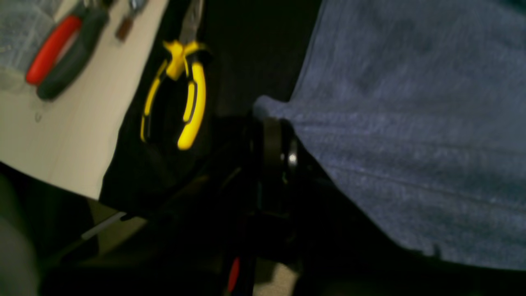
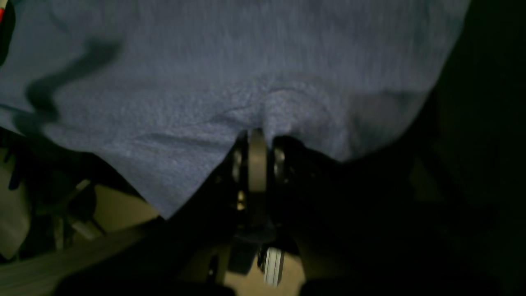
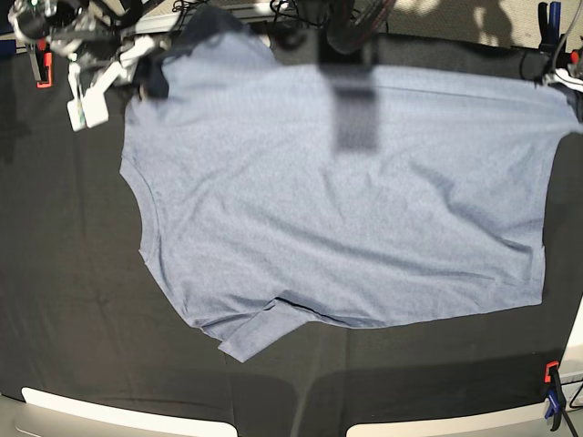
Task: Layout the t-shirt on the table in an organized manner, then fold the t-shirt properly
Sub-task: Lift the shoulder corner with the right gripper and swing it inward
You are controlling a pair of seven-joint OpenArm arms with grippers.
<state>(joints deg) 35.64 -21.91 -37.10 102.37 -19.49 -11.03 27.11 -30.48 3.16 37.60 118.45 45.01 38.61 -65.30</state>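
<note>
The light blue-grey t-shirt (image 3: 346, 200) lies with its near part on the black table (image 3: 73, 300) and its far edge held up by both grippers, plain side up, with one sleeve folded under at its near edge. My right gripper (image 3: 153, 71) is at the shirt's far left corner. In the right wrist view that gripper (image 2: 257, 135) is shut on a puckered edge of the t-shirt (image 2: 246, 61). My left gripper (image 3: 557, 80) is at the shirt's far right corner. In the left wrist view it (image 1: 273, 123) is shut on a small pinch of the t-shirt (image 1: 411, 123).
Yellow-handled pliers (image 1: 185, 94) lie on black cloth beside a white surface (image 1: 82, 123) carrying a red-handled tool (image 1: 53, 53). Orange clamps (image 3: 551, 373) (image 3: 41, 68) and a blue clamp (image 3: 545, 18) grip the table edges. White boards (image 3: 118, 419) line the near edge.
</note>
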